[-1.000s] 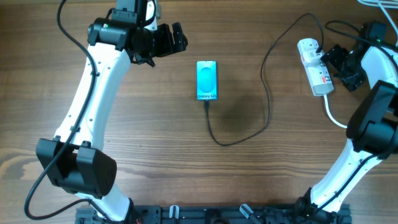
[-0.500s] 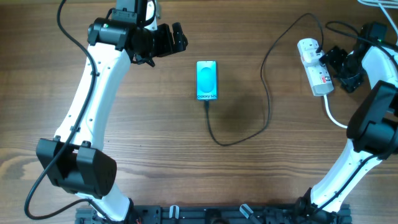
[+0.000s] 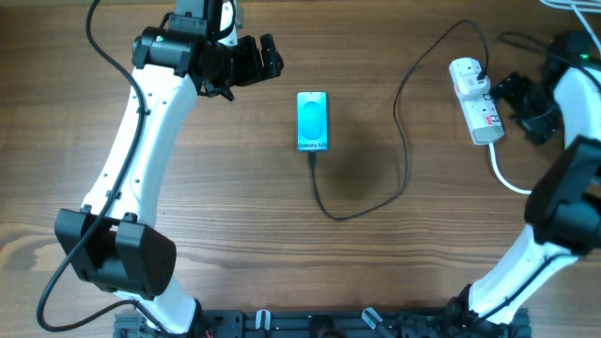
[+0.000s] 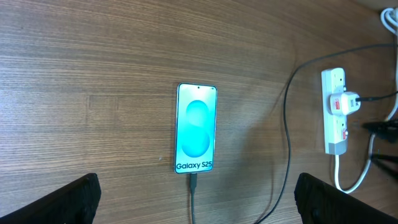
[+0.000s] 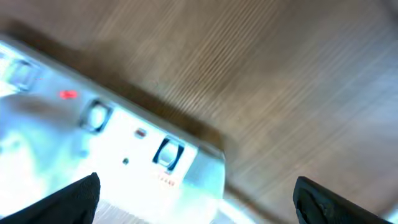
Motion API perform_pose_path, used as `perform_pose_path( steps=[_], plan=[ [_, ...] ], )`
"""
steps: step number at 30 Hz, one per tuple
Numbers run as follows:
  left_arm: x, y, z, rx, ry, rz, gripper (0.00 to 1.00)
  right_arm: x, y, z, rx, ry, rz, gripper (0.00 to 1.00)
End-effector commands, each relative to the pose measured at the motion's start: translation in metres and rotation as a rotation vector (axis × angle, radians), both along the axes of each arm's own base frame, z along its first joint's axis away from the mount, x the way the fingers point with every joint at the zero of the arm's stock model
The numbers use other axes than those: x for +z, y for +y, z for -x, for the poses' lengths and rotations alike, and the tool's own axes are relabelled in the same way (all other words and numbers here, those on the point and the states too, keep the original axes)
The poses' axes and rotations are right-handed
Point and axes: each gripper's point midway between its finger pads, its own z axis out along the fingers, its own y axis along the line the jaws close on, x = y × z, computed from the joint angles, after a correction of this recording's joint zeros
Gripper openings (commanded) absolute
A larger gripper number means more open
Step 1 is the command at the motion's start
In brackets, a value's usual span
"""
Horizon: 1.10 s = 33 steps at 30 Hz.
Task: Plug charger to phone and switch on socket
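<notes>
The phone (image 3: 313, 120) lies at the table's middle with its cyan screen lit; it also shows in the left wrist view (image 4: 196, 127). The charger cable (image 3: 406, 150) has its tip in the phone's near short edge (image 4: 193, 183) and loops right up to the socket. The socket (image 3: 476, 110) is a white power strip at the far right, with a plug in it (image 4: 343, 102); the right wrist view shows it blurred and close (image 5: 124, 155). My left gripper (image 3: 266, 58) is open, up and left of the phone. My right gripper (image 3: 515, 101) is open, just right of the socket.
The socket's thick white cord (image 3: 502, 169) runs down toward the right arm. Black arm cables (image 3: 512, 42) lie at the far right behind the socket. A dark rail (image 3: 310, 324) runs along the table's front edge.
My right gripper has drawn back a little to the right, away from the socket. The left arm, the phone and the cable have not moved.
</notes>
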Motion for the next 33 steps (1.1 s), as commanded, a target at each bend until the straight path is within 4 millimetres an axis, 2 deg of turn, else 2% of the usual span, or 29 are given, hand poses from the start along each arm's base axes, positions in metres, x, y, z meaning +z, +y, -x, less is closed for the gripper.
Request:
perform_pose_path(
  steps=[1,2,4,7,11,13,16,20,24,33],
  plan=[
    [-0.006,0.0,0.0,-0.003,0.01,-0.011,1.0,0.085,-0.002,0.012,-0.032,-0.138,0.09,1.0],
    [-0.006,0.0,0.0,-0.003,0.01,-0.01,1.0,0.097,0.002,0.02,-0.034,-0.145,0.09,1.0],
    [-0.006,0.0,0.0,-0.003,0.01,-0.01,1.0,0.125,0.013,0.048,-0.058,-0.142,0.08,1.0],
    [-0.006,0.0,0.0,-0.003,0.01,-0.011,1.0,0.156,0.031,0.086,-0.047,-0.129,0.076,1.0],
    [-0.006,0.0,0.0,-0.003,0.01,-0.01,1.0,0.19,0.062,0.113,0.073,-0.231,0.13,1.0],
    [-0.006,0.0,0.0,-0.003,0.01,-0.011,1.0,0.2,0.083,0.132,0.12,-0.285,0.139,1.0],
    [-0.006,0.0,0.0,-0.003,0.01,-0.01,1.0,0.2,0.111,0.168,0.196,-0.326,0.137,1.0],
    [-0.006,0.0,0.0,-0.003,0.01,-0.011,1.0,0.185,0.129,0.213,0.237,-0.32,0.111,1.0],
    [-0.006,0.0,0.0,-0.003,0.01,-0.01,1.0,0.177,0.146,0.243,0.256,-0.303,0.029,1.0],
    [-0.006,0.0,0.0,-0.003,0.01,-0.011,1.0,0.174,0.145,0.24,0.256,-0.287,0.026,1.0]
  ],
)
